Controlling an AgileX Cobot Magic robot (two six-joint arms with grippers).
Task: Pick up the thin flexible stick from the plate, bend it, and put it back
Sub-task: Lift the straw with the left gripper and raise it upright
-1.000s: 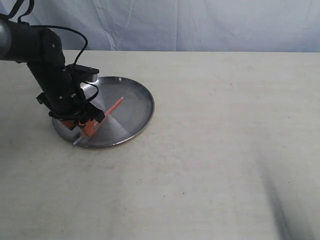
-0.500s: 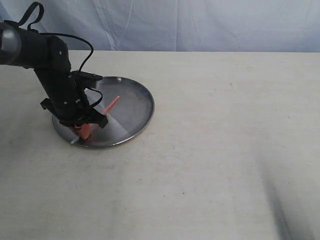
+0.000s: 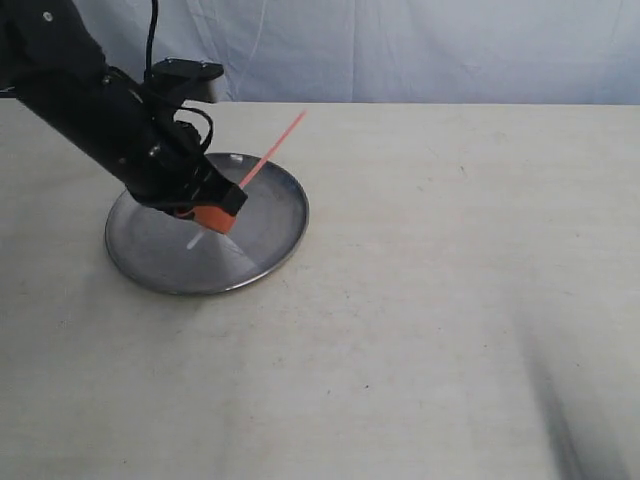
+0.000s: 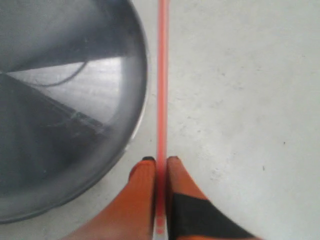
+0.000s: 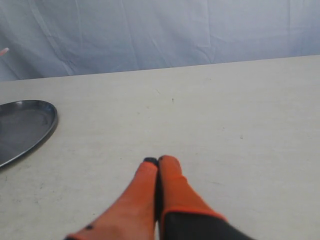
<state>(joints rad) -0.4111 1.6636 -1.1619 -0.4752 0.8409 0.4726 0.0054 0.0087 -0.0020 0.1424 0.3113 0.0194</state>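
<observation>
1. My left hand [image 3: 208, 213] grips the stick [image 3: 268, 154], lifted above the plate [image 3: 270, 235].
2. The stick points straight out past my fingers [image 4: 142, 175].
3. My right hand [image 5: 158, 162] is closed, empty, over the worktop [image 3: 450, 300].

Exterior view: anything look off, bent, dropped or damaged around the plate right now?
Nothing stands out. The left gripper is shut on the thin flexible stick, which looks straight and angles up over the plate. The right gripper is shut and empty.
</observation>
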